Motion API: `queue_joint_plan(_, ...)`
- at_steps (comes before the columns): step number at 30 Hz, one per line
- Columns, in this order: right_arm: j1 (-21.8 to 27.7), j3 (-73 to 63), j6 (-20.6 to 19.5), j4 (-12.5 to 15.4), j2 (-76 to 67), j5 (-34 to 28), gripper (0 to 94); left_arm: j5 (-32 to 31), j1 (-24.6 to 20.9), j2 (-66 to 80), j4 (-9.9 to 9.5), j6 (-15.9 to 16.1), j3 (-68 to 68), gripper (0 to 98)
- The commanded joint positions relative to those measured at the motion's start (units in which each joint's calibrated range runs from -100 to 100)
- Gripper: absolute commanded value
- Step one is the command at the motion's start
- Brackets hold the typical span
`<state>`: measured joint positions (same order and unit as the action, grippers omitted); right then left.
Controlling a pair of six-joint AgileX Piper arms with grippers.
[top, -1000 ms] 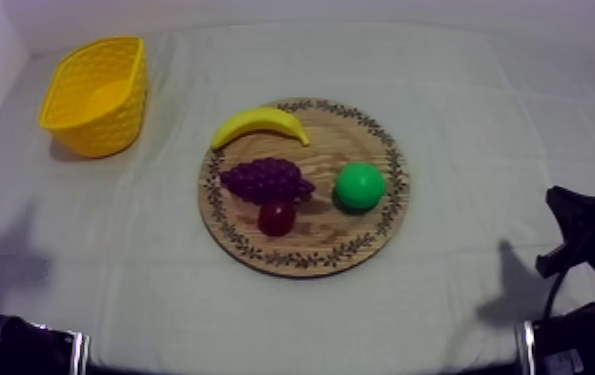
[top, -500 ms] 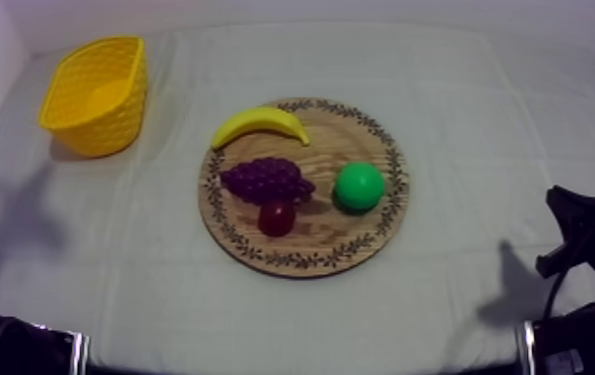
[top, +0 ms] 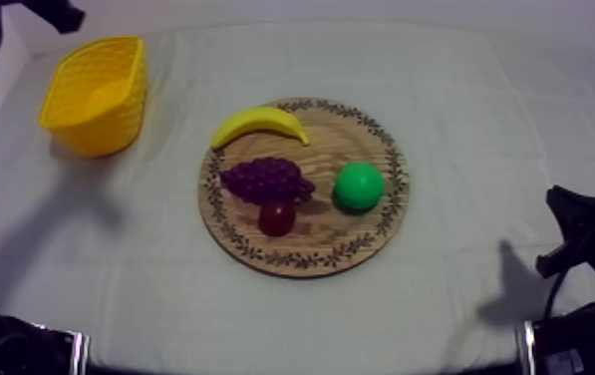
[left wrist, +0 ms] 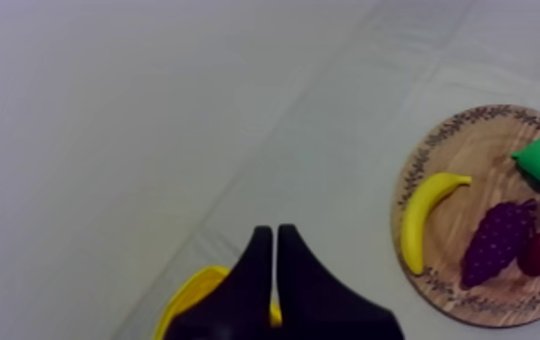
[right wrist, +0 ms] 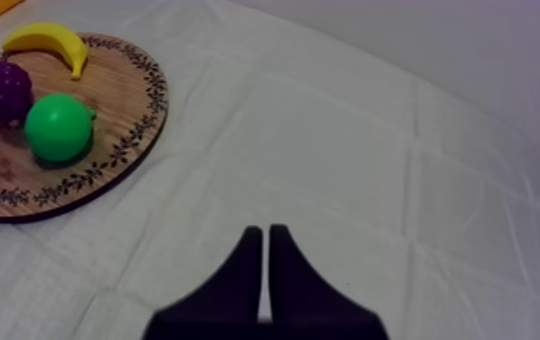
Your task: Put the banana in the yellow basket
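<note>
The curved yellow toy banana (top: pixel 259 124) lies ungrasped at the far-left rim of the round wooden board (top: pixel 301 261), nearest the yellow woven basket (top: pixel 95 95). The left pincer (left wrist: pixel 275 237), above that basket, and the right pincer (right wrist: pixel 265 233) are both together and empty.

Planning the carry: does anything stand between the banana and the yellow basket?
Nothing visible does: only bare cloth lies between the banana and the yellow basket; the grapes and pear lie beyond it.

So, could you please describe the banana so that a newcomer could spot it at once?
Find the round wooden board in the middle of the table. The banana lies at its edge on the side nearest the yellow basket, beside the grapes. It is the only long, curved, yellow fruit there.
</note>
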<state>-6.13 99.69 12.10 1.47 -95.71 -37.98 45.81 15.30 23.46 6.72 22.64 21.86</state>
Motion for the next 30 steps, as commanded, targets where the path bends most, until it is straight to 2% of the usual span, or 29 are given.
queue_joint_plan(1,0.01,-0.03,-0.01,0.02,-0.04,0.00,0.5,-1.71,1.67,-1.12,-0.75,-1.18,2.08,0.1)
queue_joint_plan(5,0.01,-0.03,-0.01,0.02,-0.04,0.00,0.5,-4.25,3.50,-3.06,-1.33,-1.75,5.06,0.1)
queue_joint_plan(11,0.01,-0.03,-0.01,0.02,-0.04,0.00,0.5,-10.87,6.00,-5.56,-0.61,1.59,10.83,0.1)
queue_joint_plan(16,0.01,-0.03,-0.01,0.02,-0.04,0.00,0.5,-11.46,6.83,-8.36,-1.04,3.33,12.37,0.1)
queue_joint_plan(21,0.01,-0.03,-0.01,0.02,-0.04,0.00,0.5,-8.56,7.21,-12.94,-3.64,1.19,10.75,0.8)
queue_joint_plan(25,0.01,-0.03,-0.01,0.02,-0.04,0.00,0.5,-6.81,8.46,-16.88,-6.82,-2.42,8.86,2.4)
queue_joint_plan(30,0.01,-0.03,-0.01,0.02,-0.04,0.00,0.5,-7.55,9.39,-21.11,-7.79,-4.25,7.84,2.8)
